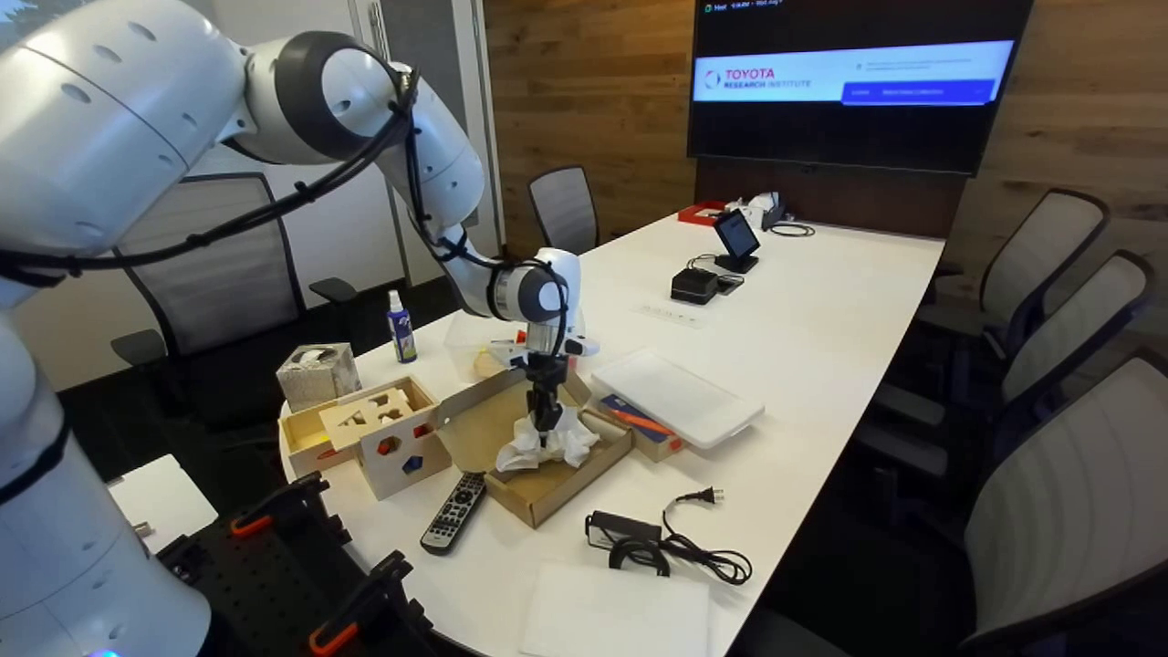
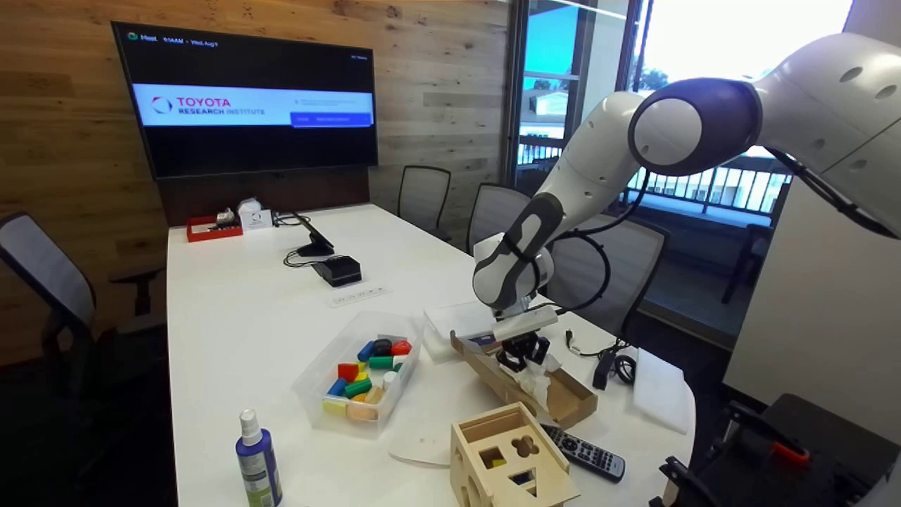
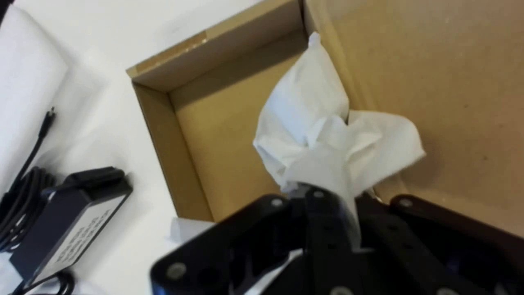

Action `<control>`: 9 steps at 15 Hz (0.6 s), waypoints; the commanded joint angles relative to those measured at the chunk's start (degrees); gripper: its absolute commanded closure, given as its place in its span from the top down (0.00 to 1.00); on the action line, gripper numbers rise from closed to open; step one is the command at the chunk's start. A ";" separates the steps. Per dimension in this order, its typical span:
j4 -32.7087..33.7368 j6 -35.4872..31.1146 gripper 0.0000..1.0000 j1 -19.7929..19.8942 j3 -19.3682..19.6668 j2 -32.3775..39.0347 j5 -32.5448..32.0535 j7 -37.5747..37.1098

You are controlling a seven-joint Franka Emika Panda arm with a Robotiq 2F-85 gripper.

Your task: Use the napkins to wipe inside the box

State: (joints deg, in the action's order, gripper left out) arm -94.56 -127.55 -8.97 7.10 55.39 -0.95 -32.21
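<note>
The shallow brown cardboard box [image 1: 558,497] lies on the white table with its flap lid [image 1: 479,427] folded open. It also shows in an exterior view [image 2: 574,403] and in the wrist view [image 3: 217,123]. My gripper [image 1: 545,422] points down over the box, also in an exterior view [image 2: 522,355]. In the wrist view the gripper [image 3: 327,200] is shut on a crumpled white napkin [image 3: 303,102], which spreads out beyond the fingertips. The napkin also shows in both exterior views [image 1: 570,440] [image 2: 536,386]. It lies in the box near the lid's hinge side. Whether it presses on the floor cannot be told.
The pale wooden box [image 1: 406,456] and a remote [image 1: 454,514] stand close by the lid side. A blue-orange carton [image 1: 643,429] and a clear lid [image 1: 680,397] lie beyond. A charger [image 1: 625,529], a tub of blocks [image 2: 359,380], a tissue box [image 1: 319,374] and a spray bottle [image 1: 401,328] stand around.
</note>
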 commanded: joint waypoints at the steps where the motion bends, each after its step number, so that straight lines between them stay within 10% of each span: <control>1: -1.94 6.20 0.01 2.99 -3.57 -2.37 4.37 5.56; 9: -3.86 15.43 0.01 6.00 -4.50 -0.99 11.48 6.15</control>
State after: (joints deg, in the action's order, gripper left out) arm -96.53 -115.10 -4.00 2.69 55.23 8.19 -25.98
